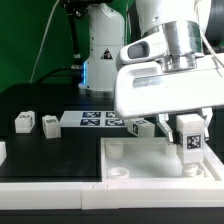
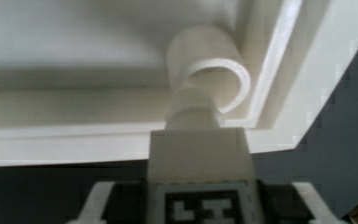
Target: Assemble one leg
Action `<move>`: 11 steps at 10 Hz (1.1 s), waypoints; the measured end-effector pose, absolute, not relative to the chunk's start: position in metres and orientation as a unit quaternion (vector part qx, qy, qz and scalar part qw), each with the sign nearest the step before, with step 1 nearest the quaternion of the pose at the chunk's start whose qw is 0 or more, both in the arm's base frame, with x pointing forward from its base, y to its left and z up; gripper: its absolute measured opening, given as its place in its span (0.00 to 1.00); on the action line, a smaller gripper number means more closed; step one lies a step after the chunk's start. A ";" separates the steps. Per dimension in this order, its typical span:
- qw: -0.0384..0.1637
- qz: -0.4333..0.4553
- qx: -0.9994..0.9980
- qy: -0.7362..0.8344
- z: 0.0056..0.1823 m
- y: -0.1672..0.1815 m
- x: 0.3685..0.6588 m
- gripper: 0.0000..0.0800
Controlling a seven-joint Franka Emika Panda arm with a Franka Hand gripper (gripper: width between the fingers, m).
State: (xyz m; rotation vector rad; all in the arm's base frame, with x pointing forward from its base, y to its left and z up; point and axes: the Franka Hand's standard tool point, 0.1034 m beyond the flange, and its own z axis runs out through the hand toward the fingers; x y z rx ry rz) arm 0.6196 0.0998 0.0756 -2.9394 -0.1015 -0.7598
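My gripper (image 1: 188,127) is shut on a small white leg (image 1: 190,144) with a black-and-white tag on its face. It holds the leg upright over the corner of the large white panel (image 1: 150,165) that lies at the exterior view's right. In the wrist view the leg (image 2: 201,160) sits between my fingers (image 2: 101,203), and its end points at a round raised socket (image 2: 211,72) in the panel's corner (image 2: 87,110). Whether the leg's end touches the socket is hidden. My gripper (image 2: 202,208) shows large at the exterior view's right.
Two loose legs (image 1: 25,122) (image 1: 50,124) lie on the black table at the exterior view's left. A third (image 1: 140,126) lies by the panel's far edge. The marker board (image 1: 92,118) lies behind them. A white robot base (image 1: 100,50) stands at the back.
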 end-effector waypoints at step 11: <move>0.049 -0.264 -0.963 -0.037 0.077 0.103 0.612 0.36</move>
